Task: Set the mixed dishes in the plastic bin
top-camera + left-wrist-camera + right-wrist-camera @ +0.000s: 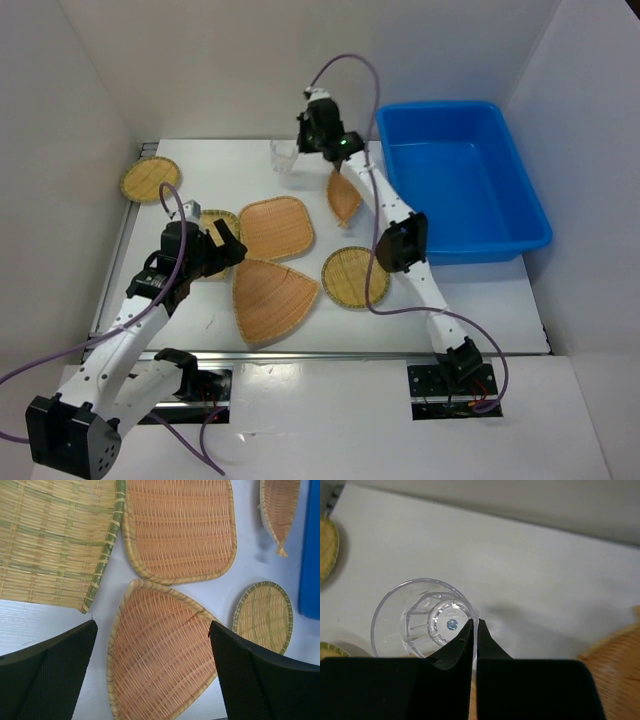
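right gripper (474, 626) jaws nipped onto clear cup (415, 620) rim | reckon it's light, slick, thin-walled, I'd squeeze gently | left gripper (152, 625) jaws wide

On the table (220, 170), the fan tray (160, 655) lies directly below the left pincer (152, 675), with the rounded-square tray (180, 527) just ahead of it, a second square tray (50, 540) ahead to its left and a round tray (263, 615) to its right. The right pincer (474, 626) has the rim of the cup (415, 615) between its fingers, the cup standing upright to its left. The leaf tray (343, 197) lies behind it toward the arm bases, the bin (480, 248) well to its right and a lone round tray (150, 180) far to its left.
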